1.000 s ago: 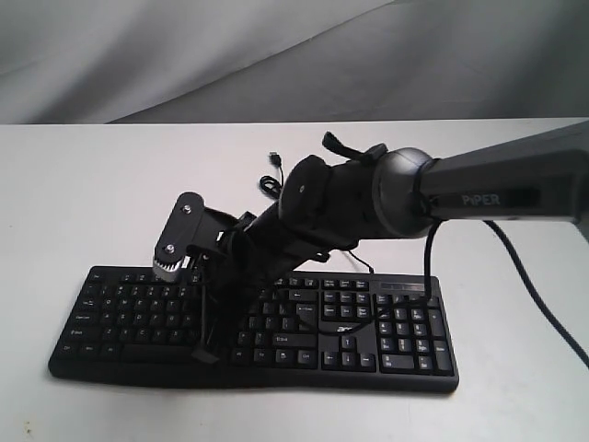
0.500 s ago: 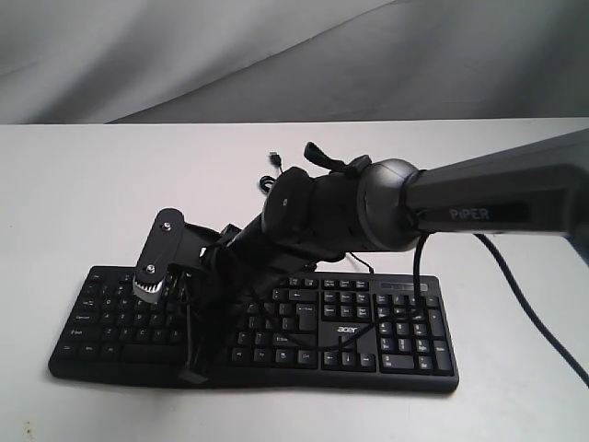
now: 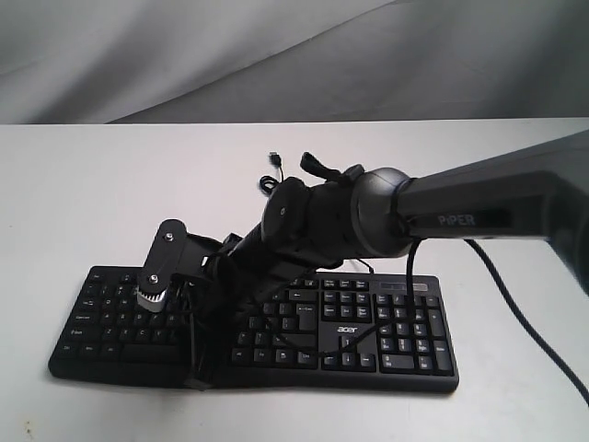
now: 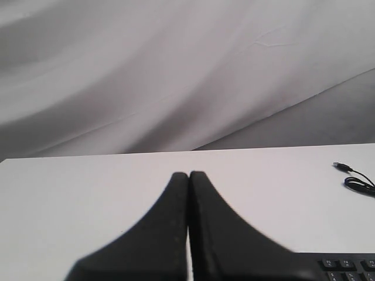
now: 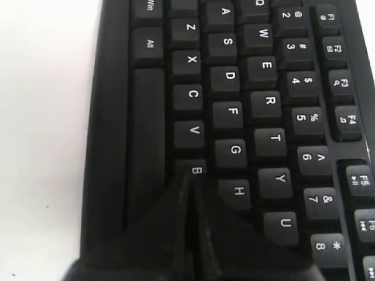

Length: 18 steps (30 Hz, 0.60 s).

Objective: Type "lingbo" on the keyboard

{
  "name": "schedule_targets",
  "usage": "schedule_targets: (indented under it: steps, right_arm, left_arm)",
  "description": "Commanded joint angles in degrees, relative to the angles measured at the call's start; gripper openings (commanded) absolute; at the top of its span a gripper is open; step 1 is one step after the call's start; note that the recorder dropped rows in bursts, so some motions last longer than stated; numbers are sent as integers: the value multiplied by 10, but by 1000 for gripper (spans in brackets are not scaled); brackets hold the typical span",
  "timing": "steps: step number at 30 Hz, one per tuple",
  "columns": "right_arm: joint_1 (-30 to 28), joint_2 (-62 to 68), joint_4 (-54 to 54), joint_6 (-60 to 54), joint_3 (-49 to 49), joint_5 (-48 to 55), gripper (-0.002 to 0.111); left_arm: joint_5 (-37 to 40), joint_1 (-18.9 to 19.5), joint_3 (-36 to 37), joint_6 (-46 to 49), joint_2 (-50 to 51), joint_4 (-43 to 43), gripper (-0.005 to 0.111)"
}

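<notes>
The black keyboard lies across the near part of the white table. My right arm reaches in from the right and over its left half. In the right wrist view my right gripper is shut with nothing in it. Its tips sit on the edge of the B key, between the V and H keys. In the exterior view the same gripper points down near the keyboard's front edge. My left gripper is shut and empty, over bare table beside a keyboard corner. It does not show in the exterior view.
The keyboard's thin black USB cable lies unplugged on the table behind it, and its plug end also shows in the left wrist view. A grey cloth backdrop hangs behind the table. The right arm's own cable trails off right.
My right gripper has swung left and lower along the keyboard, and its tips have come down to the bottom letter row. Its fingers stayed shut.
</notes>
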Motion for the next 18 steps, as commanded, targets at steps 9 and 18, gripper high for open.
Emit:
schedule_targets:
  steps: [9, 18]
  right_arm:
    - [1, 11, -5, 3, -3, 1, 0]
    - [1, 1, -4, 5, -43, 6, 0]
  left_arm:
    - [-5, -4, 3, -1, -3, 0, 1]
    - [-5, -4, 3, -1, -3, 0, 1]
